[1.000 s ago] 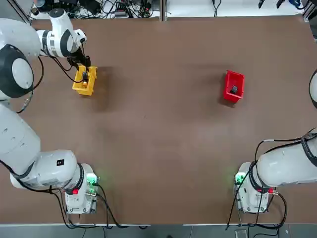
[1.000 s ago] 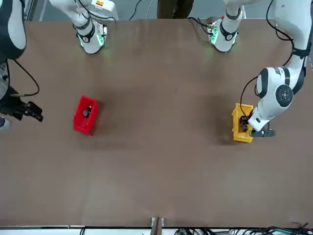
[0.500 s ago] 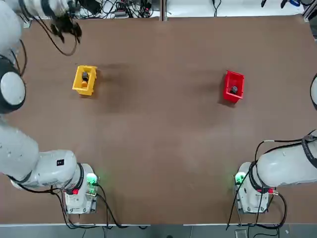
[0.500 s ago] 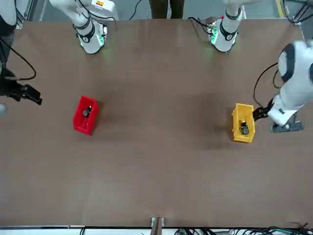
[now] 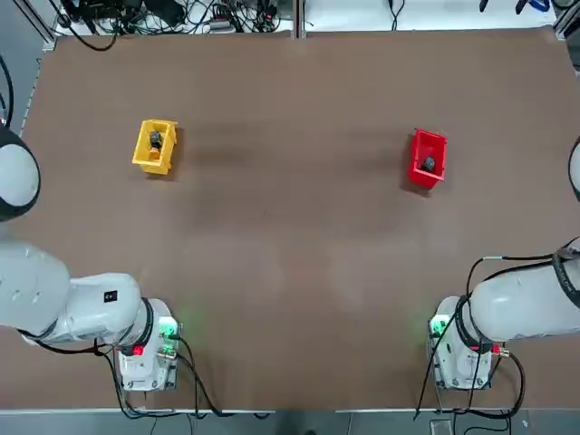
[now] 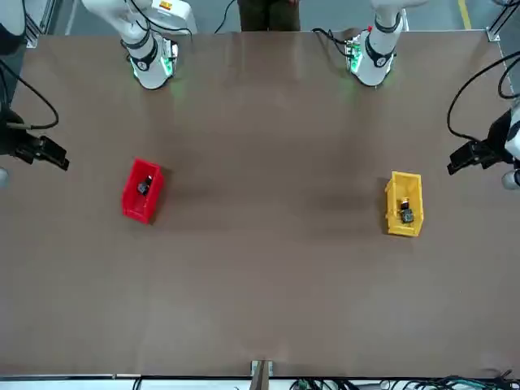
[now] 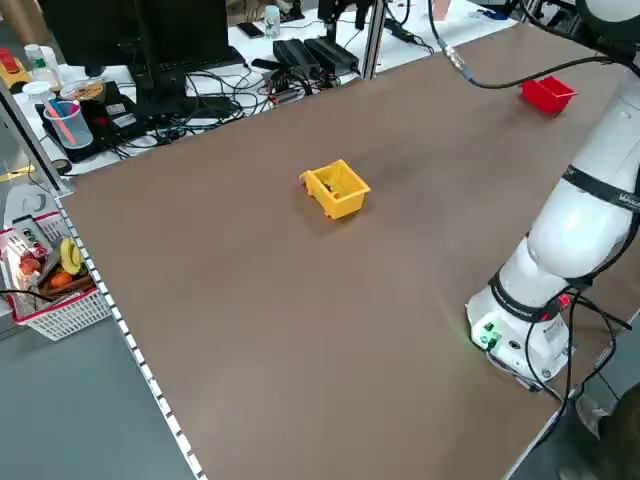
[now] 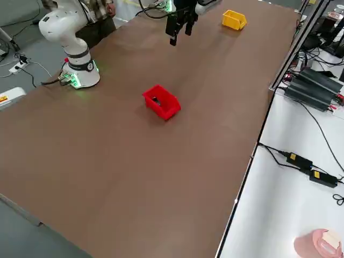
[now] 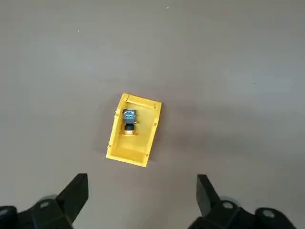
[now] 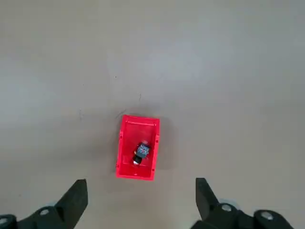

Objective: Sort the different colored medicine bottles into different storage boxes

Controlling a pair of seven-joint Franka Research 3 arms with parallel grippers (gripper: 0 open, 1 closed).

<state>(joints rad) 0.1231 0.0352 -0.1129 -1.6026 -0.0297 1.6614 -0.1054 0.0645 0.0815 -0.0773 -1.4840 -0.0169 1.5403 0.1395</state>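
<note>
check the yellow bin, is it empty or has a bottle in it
Not empty: the yellow bin holds one small dark bottle with a yellow-orange cap, lying on its side.

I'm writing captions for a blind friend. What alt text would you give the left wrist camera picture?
A small yellow bin sits alone on a plain brown table, seen from straight above, with a tiny dark bottle with a yellow-orange cap lying inside it. The left gripper hangs well above, its two black fingers spread wide apart and holding nothing.

One bottle (image 5: pixel 155 140) in each bin (image 5: pixel 146 159)
</note>
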